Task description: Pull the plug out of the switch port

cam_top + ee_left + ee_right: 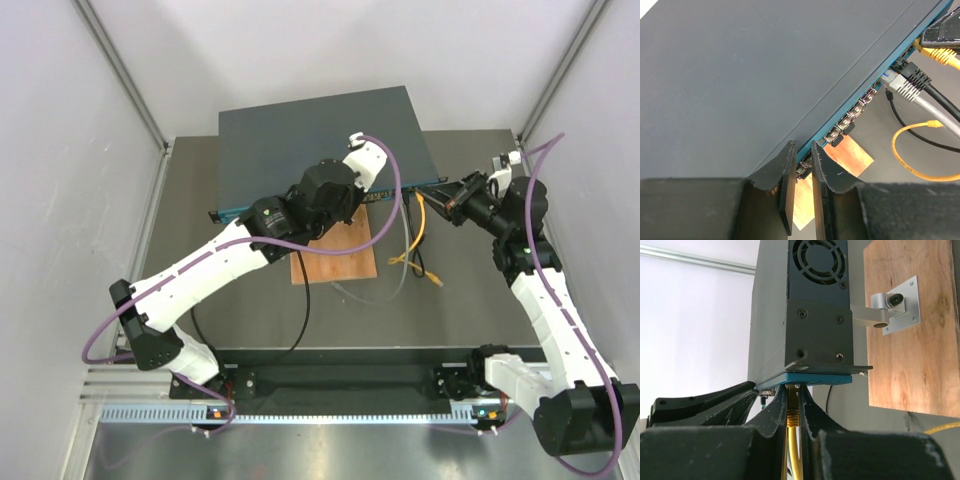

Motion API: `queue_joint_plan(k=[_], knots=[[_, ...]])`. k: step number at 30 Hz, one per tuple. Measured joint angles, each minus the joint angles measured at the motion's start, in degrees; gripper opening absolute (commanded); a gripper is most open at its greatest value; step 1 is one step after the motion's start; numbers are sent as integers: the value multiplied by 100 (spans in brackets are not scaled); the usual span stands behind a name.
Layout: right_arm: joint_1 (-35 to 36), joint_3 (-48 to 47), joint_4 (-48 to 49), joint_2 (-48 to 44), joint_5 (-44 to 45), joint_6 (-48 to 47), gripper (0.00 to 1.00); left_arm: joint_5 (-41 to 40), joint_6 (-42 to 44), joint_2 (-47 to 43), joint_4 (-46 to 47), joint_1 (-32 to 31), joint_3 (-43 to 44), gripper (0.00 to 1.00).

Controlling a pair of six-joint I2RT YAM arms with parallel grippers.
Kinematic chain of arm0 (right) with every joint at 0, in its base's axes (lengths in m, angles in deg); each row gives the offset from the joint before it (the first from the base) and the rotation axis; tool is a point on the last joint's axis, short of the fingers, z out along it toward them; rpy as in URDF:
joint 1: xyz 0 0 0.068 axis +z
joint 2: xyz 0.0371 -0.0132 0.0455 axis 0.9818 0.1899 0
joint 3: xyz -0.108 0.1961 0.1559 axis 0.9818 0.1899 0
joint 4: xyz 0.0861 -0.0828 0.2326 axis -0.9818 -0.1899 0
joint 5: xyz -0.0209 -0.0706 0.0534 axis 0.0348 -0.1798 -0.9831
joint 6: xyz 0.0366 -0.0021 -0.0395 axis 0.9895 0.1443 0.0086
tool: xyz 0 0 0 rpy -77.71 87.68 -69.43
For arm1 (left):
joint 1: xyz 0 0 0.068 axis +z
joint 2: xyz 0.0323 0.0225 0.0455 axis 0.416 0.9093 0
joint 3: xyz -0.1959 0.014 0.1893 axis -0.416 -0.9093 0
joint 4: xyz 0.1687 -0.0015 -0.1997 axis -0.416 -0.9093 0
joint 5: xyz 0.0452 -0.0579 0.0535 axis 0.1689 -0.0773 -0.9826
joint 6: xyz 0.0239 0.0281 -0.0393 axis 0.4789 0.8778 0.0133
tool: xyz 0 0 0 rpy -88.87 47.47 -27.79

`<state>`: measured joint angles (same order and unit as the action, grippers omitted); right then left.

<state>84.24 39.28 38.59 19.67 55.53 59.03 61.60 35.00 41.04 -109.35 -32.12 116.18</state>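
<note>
The switch (320, 140) is a wide dark grey box at the back of the table, with a teal front strip (852, 95) of small sockets. My right gripper (447, 200) is at the strip's right end, shut on a yellow plug (794, 412) that reaches up into a socket under the teal edge (815, 379). The plug also shows in the left wrist view (935, 54). My left gripper (318, 212) hangs over the front edge a little right of the middle. Its fingers (787, 185) stand a narrow gap apart, with nothing between them.
A brown wooden board (335, 255) lies in front of the switch, with a white metal bracket (895, 305) on it. A grey plug (905, 85) and a black plug (914, 74) sit in sockets beside the yellow one. Loose yellow cable (415, 262) lies on the table.
</note>
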Motion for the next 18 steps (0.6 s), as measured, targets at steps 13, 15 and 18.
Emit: queue_joint_plan(k=[13,15,18], knots=[[-96,254,372,-79,-245,46,0,44,-55,0,31,2,-35,21],[-166,466,695,-116,-321,345,0,46,-72,0,52,4,-46,21],[-247,894,1248,-278,-468,981,0,66,-109,0,87,4,-57,21]])
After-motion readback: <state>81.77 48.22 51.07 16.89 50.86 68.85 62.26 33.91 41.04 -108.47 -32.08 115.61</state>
